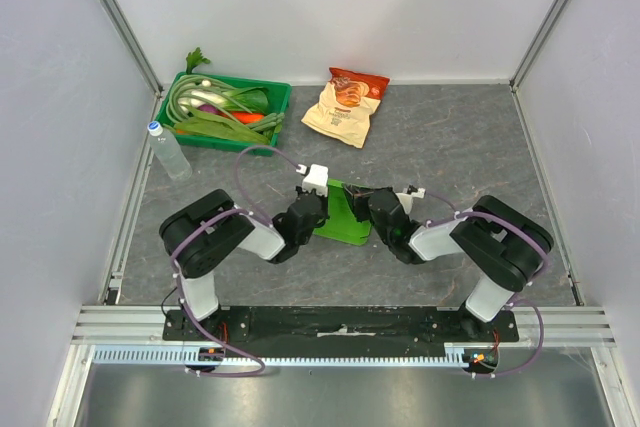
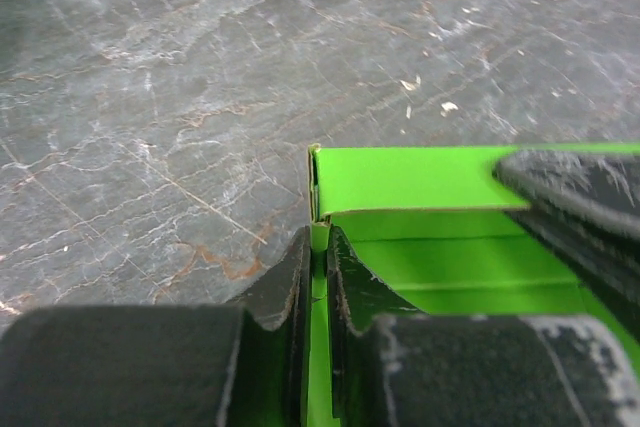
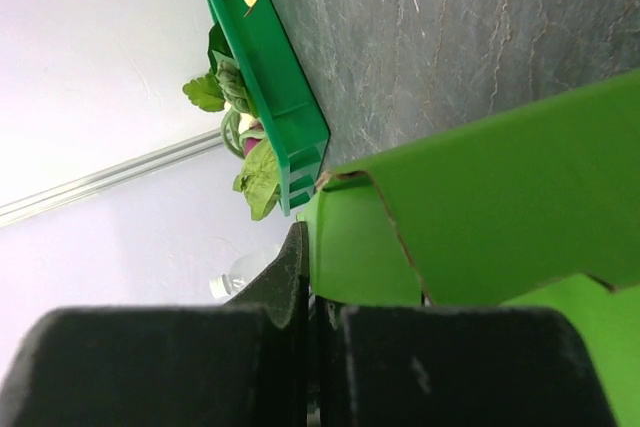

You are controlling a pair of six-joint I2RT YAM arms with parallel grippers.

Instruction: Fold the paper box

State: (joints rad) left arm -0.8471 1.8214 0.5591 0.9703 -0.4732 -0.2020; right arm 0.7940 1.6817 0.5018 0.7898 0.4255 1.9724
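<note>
The paper box [image 1: 345,215] is bright lime-green thin cardboard, lying between my two grippers at the table's middle. My left gripper [image 1: 312,209] is shut on the box's left wall; in the left wrist view the thin green wall [image 2: 320,247] runs between the two black fingers, with the box's panels [image 2: 420,177] beyond. My right gripper [image 1: 372,205] is shut on the box's back edge; in the right wrist view a green flap [image 3: 365,257] sits pinched against the black finger, and a larger flap [image 3: 500,207] with a torn edge leans over it.
A darker green tray [image 1: 279,113] of vegetables stands at the back left and also shows in the right wrist view [image 3: 270,67]. A beige-and-red snack bag [image 1: 346,105] lies at the back middle. A clear water bottle [image 1: 168,150] stands at the left edge.
</note>
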